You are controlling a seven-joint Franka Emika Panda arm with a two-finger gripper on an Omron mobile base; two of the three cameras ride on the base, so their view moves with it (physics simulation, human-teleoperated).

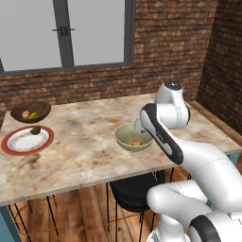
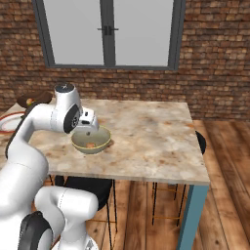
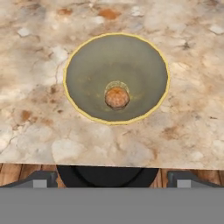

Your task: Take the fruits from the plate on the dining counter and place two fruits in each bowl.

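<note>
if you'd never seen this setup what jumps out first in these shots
The big white arm folded over the marbled dining counter, with its end effector hanging just above the pale beige-green bowl. A single brownish-orange fruit sits at the bottom of that bowl. Far across the counter sit the red-rimmed plate, holding one dark green fruit, and the dark wooden bowl with two fruits in it.

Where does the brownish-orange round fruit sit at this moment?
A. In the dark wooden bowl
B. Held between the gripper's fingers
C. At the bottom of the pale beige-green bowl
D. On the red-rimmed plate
C: the hand view looks straight down on the brownish-orange fruit resting at the bottom of the pale beige-green bowl, with nothing gripping it.
</note>
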